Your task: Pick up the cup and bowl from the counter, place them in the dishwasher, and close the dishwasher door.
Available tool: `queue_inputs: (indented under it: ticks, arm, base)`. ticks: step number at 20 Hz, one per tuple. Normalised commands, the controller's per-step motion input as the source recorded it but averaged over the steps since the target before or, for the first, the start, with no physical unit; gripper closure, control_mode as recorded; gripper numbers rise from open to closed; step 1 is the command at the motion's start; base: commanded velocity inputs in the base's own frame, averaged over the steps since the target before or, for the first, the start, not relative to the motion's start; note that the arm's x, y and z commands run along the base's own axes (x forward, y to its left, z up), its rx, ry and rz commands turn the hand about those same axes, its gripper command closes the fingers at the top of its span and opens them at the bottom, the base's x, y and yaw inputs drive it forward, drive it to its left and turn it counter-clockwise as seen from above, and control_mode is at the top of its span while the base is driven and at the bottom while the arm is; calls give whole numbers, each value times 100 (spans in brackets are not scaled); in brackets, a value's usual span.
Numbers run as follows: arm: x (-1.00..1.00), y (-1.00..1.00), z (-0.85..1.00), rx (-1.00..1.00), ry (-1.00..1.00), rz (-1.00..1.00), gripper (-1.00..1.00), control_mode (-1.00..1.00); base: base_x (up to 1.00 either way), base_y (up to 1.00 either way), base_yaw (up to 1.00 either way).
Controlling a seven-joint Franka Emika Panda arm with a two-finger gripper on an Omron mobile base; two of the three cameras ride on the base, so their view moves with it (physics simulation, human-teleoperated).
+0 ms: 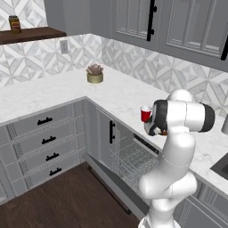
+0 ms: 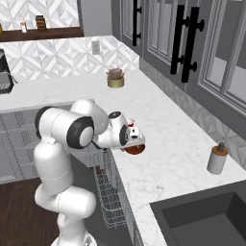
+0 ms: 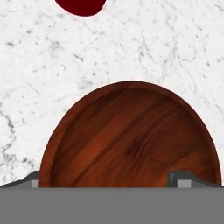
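Seen from the hand, the gripper [image 3: 109, 183] hangs right above the bowl [image 3: 131, 140], its jaws spread wide with a tip near either side of the rim and nothing held, which looks like lining up for a grasp. The bowl's near edge is cut off. The bowl sits on the counter [image 3: 175, 52], close to its front edge over the open dishwasher [image 1: 131, 160]; the cup [image 1: 145, 114] stands just beyond, still on the counter, its base hidden by the arm
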Motion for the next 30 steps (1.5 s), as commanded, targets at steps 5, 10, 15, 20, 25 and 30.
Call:
queue_inputs:
  ticks: [5, 10, 15, 20, 25, 30]
  arm:
    - [9, -1, -33, 0, 0, 2, 100, -100]
    - [-1, 0, -23, 0, 0, 2, 100, -100]
    - [-34, 25, -2, 0, 0, 0, 100, -100]
    - [-60, 58, 0, 0, 0, 0, 100, -100]
    - [-47, 92, 6, 0, 2, 0, 100, -100]
    - [-8, 100, 1, 0, 8, 0, 100, -100]
  base:
    - [0, 0, 0]
    - [0, 0, 0]
    - [0, 0, 0]
    - [0, 0, 0]
    - [0, 0, 0]
    - [0, 0, 0]
